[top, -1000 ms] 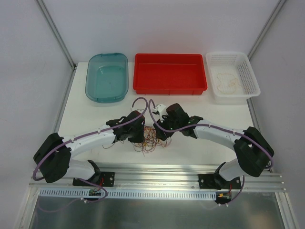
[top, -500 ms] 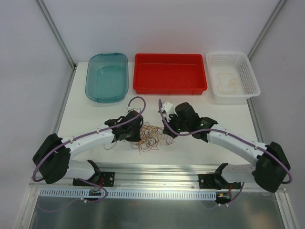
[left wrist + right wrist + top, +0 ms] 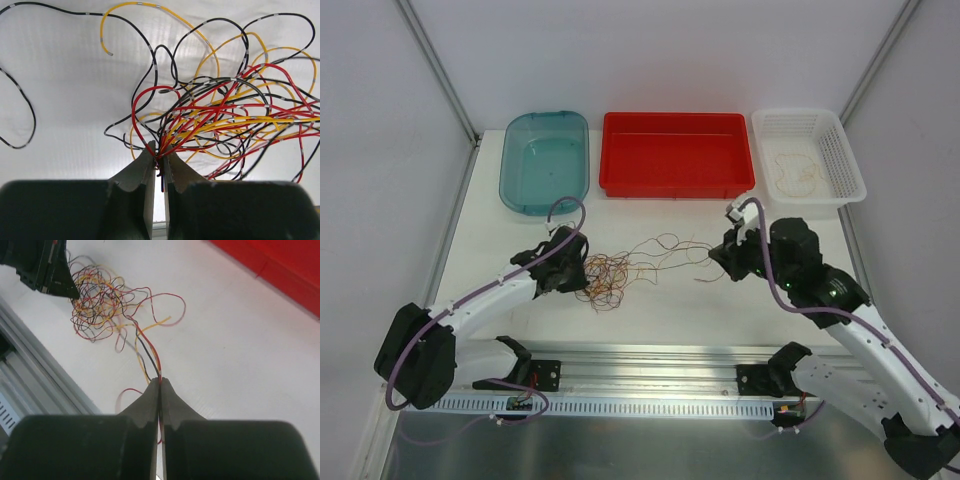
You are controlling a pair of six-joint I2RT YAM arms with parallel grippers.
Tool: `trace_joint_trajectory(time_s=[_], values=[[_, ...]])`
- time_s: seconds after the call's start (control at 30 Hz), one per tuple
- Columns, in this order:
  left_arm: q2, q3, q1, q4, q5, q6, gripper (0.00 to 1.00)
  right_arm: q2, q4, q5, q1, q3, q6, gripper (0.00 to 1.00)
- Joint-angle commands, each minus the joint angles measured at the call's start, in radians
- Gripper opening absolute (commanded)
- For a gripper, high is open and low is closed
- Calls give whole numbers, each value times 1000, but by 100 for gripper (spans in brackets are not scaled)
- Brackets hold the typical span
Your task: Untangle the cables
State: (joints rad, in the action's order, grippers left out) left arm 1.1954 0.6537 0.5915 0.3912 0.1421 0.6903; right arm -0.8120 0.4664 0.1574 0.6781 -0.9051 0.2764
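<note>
Two pairs of fingers pinch the cables (image 3: 610, 275) on the white table (image 3: 660, 310). The tangle lies left of the table's middle. At its edge the left fingers (image 3: 142, 172) are closed on red and yellow strands. The right fingers (image 3: 147, 400) are closed on red, black and yellow strands that run out from the tangle to the right.

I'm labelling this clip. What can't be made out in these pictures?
- Top view: single strands in the cables cannot be traced, too thin; the left gripper hides the tangle's left edge.
- Left wrist view: cables cut off at the right edge.
- Right wrist view: strand ends hidden between the fingers of the right gripper.
</note>
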Motion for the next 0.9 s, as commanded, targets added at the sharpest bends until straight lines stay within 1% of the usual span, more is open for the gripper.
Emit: trace_joint_trajectory(time_s=[0.0, 0.07, 0.13, 0.2, 0.27, 0.3, 0.33, 0.37, 0.47, 0.57, 0.6, 0.67, 0.7, 0.77, 0.8, 0.87], values=[[-45, -20, -44, 38, 54, 5, 0, 69, 43, -45, -44, -51, -68, 1], [-48, -23, -64, 46, 66, 0, 0, 99, 44, -77, -66, -35, -91, 1], [-46, -23, -78, 49, 70, 0, 0, 108, 46, -149, -77, 1, -132, 1], [-51, -34, -85, 52, 63, 2, 0, 100, 48, -150, -86, 34, -164, 1], [-63, -45, -84, 52, 48, 8, 0, 80, 46, -150, -92, 98, -229, 1], [-69, -49, -84, 52, 44, 9, 0, 73, 35, -192, -94, 130, -249, 1], [-77, -58, -84, 52, 37, 8, 0, 67, 32, -218, -95, 156, -316, 1], [-95, -65, -84, 52, 33, 5, 0, 35, 35, -245, -97, 207, -347, 1], [-150, -89, -84, 61, 31, -2, 0, -9, 57, -323, -120, 273, -442, 1], [-203, -98, -87, 93, 69, -3, 0, -12, 66, -360, -187, 308, -493, 1], [-212, -97, -93, 113, 94, -6, 0, -10, 78, -374, -242, 322, -505, 1], [-235, -89, -101, 150, 132, 1, 0, 2, 94, -386, -302, 333, -546, 1], [-243, -85, -104, 169, 154, 20, 0, 34, 92, -378, -363, 351, -559, 1], [-272, -77, -108, 216, 220, 37, 0, 72, 89, -348, -447, 360, -571, 1], [-283, -74, -111, 228, 261, 41, 0, 106, 89, -341, -471, 353, -571, 1], [-316, -66, -122, 261, 293, 43, 0, 135, 95, -320, -506, 330, -556, 1]])
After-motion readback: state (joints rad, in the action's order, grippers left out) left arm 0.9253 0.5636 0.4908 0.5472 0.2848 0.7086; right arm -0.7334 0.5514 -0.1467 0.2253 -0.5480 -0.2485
